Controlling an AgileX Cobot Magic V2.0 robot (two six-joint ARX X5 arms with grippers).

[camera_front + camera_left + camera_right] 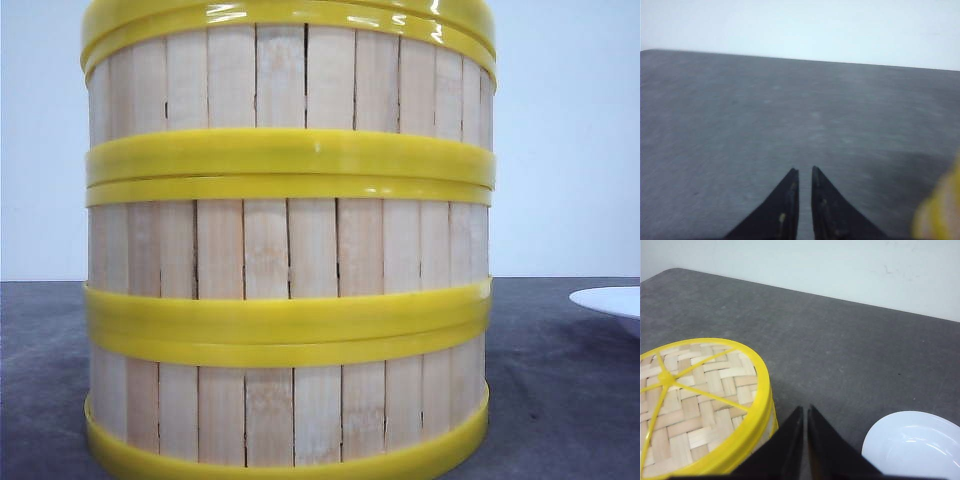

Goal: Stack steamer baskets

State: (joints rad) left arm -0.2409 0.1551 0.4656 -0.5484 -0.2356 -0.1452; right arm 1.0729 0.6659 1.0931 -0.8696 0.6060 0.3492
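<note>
Three steamer baskets stand stacked in one column, filling the front view: the bottom one (290, 410), the middle one (290, 250) and the top one (290, 80), each with pale slats between yellow rims. In the right wrist view the top of the stack (700, 395) is a woven bamboo face with yellow spokes and a yellow rim. My right gripper (805, 409) is shut and empty, just beside that rim and above the table. My left gripper (805, 171) is shut and empty over bare table, with a blurred yellow basket edge (940, 210) off to one side.
A white plate (915, 445) lies on the dark grey table (840, 340) on the other side of the right gripper from the stack; its edge (610, 300) shows at the right of the front view. A pale wall rises behind the table.
</note>
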